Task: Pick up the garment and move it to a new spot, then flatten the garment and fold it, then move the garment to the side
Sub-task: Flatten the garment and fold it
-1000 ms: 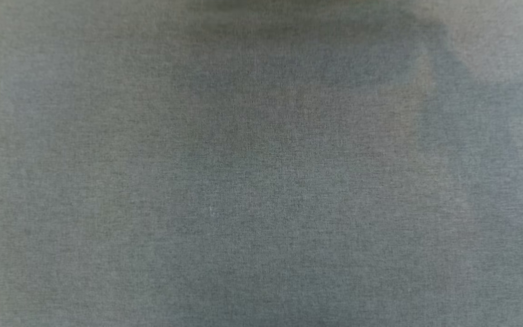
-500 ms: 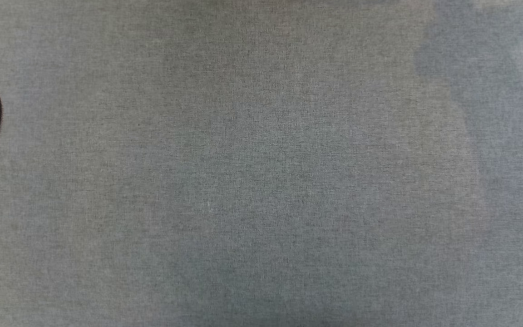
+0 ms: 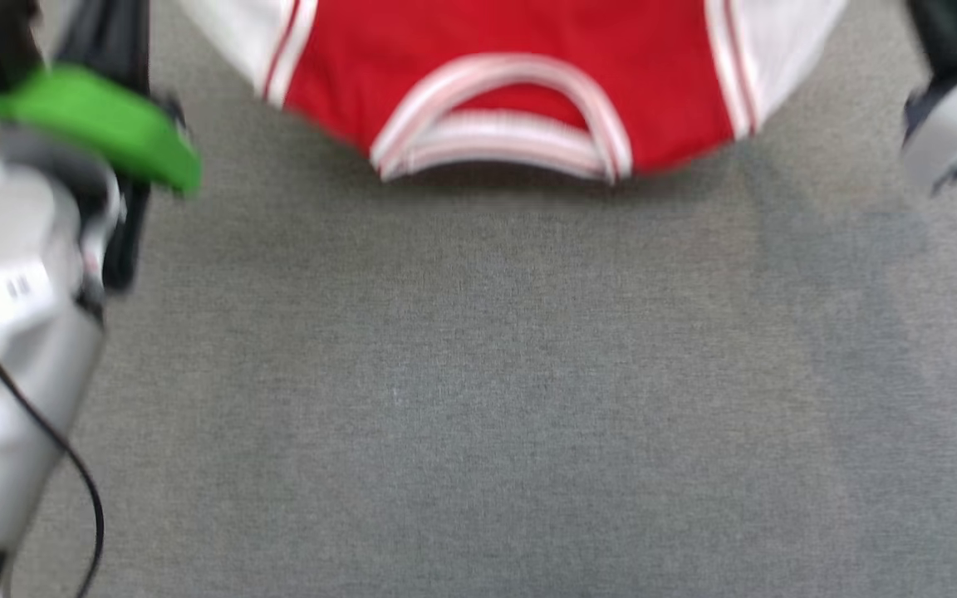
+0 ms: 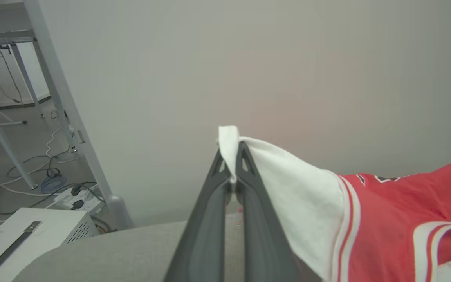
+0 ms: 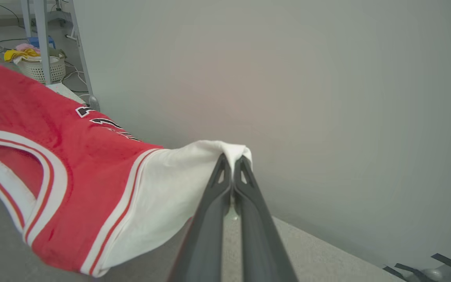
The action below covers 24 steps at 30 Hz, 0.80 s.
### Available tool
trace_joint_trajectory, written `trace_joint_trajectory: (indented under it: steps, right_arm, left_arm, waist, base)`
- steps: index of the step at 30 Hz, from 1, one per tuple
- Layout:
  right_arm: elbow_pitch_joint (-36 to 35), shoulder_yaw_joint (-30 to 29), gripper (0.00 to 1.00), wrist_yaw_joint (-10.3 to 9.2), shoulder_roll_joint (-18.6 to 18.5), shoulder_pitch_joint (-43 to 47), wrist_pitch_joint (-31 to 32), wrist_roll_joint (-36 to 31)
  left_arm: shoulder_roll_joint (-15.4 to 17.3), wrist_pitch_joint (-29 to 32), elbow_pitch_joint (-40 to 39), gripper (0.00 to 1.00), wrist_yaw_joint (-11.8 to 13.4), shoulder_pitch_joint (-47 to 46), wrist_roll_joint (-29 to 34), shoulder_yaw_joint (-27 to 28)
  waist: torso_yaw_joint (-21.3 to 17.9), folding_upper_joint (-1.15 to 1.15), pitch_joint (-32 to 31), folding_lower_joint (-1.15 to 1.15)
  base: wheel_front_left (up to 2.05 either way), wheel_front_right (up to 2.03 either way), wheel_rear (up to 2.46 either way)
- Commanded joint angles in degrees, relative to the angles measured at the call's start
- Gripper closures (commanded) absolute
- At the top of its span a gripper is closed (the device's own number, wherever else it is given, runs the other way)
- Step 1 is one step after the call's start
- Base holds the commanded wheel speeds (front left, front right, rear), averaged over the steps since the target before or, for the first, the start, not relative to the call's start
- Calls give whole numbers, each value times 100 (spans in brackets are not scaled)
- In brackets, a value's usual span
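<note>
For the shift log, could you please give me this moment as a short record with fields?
jersey: red jersey with white sleeves, held up and stretched between both grippers
collar: striped collar sagging on the robot's side, over the table
left gripper: left gripper shut on a sleeve tip
right gripper: right gripper shut on the other sleeve tip
print: black print, partly in sight
stage: lifted, not yet laid flat
background: basket on the floor

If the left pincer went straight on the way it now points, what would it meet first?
Probably the pale wall; past the garment it grips, the way looks free, but depth is unclear.
</note>
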Motion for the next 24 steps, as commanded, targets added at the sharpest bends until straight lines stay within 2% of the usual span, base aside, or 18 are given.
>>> trace_joint_trajectory:
  steps: [1, 8, 13, 24]
  right_arm:
    - [-64, 2, 100, -3, -18, 388, -109, 37]
    - [-338, -15, 100, -3, -125, 2147, -113, 134]
    - [-524, -262, 100, -3, -115, 3318, -44, 172]
    - [-701, -1173, 100, -3, 50, 5601, 273, 29]
  left_arm:
    - [98, -31, -151, 100, 101, 504, -61, 54]
    - [341, -38, -860, 100, 523, 2492, -373, 245]
    - [541, -34, -1295, 100, 819, 3776, -594, 268]
    - [665, 29, -1640, 100, 1267, 5523, -958, 156]
  waist:
    - [-18, 0, -555, 0]
    - [-56, 0, -1175, 0]
    - [-108, 0, -1483, 0]
    - [-59, 0, -1950, 0]
  base:
    - [0, 0, 0]
    - [0, 0, 0]
    - [0, 0, 0]
    - [0, 0, 0]
